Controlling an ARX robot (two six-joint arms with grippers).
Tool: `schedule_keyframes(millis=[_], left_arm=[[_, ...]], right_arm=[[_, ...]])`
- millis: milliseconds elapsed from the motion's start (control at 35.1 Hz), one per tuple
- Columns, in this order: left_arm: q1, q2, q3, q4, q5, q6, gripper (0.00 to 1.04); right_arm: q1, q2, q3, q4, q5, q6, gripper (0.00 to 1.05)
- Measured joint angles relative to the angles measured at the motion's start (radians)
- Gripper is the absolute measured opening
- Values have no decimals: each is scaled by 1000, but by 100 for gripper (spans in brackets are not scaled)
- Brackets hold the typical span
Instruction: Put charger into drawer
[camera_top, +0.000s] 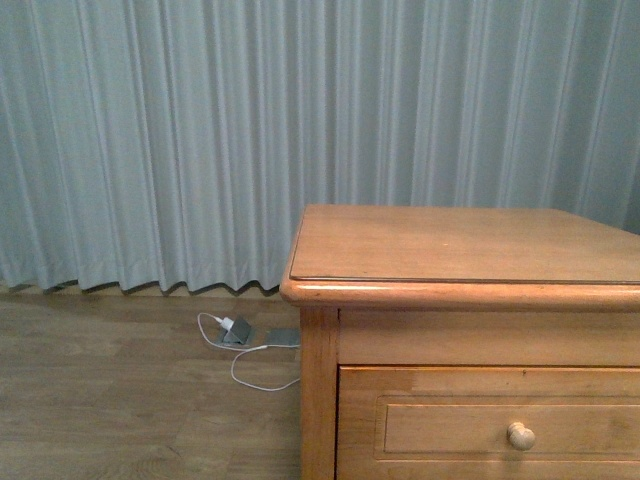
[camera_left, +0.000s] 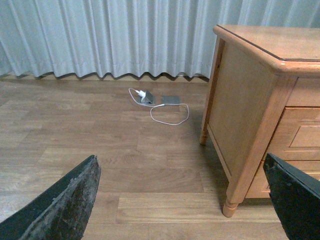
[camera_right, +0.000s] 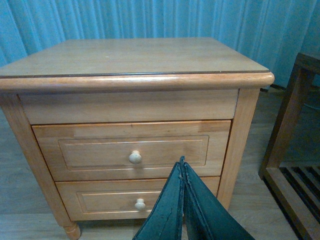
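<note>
The charger is on the floor, in view in the front and left wrist views. The drawer (camera_top: 500, 425) is the upper one in a honey-coloured wooden nightstand (camera_top: 460, 245). It is closed, and its round pale knob (camera_right: 134, 157) shows in the right wrist view. A second closed drawer (camera_right: 130, 200) sits below it. My right gripper (camera_right: 182, 164) is shut and empty, in front of the drawers at about the height of the lower one and apart from them. My left gripper (camera_left: 177, 200) is open and empty, above the floor to the left of the nightstand. Neither gripper shows in the front view.
The charger, a white plug with a white cable (camera_top: 235, 330), lies by grey flat devices (camera_left: 170, 100) on the wooden floor, near the grey curtain (camera_top: 200, 130). A dark wooden rack (camera_right: 295, 125) stands to the right of the nightstand. The nightstand top is bare.
</note>
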Motion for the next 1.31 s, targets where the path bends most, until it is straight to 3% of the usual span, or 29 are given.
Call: schedule_keyframes(millis=[627, 741, 968, 1196, 1310], left_arm=[[0, 0, 0, 0, 0, 0, 98], [0, 0, 0, 0, 0, 0, 98], [0, 0, 0, 0, 0, 0, 98], [0, 0, 0, 0, 0, 0, 98], [0, 0, 0, 0, 0, 0, 98]], right_arm=[[0, -208, 0, -207, 0, 0, 1], [0, -335, 1, -369, 0, 0, 1], [0, -378, 1, -383, 0, -2, 2], [0, -378, 1, -384, 0, -2, 35], [0, -378, 1, -384, 0, -2, 58]])
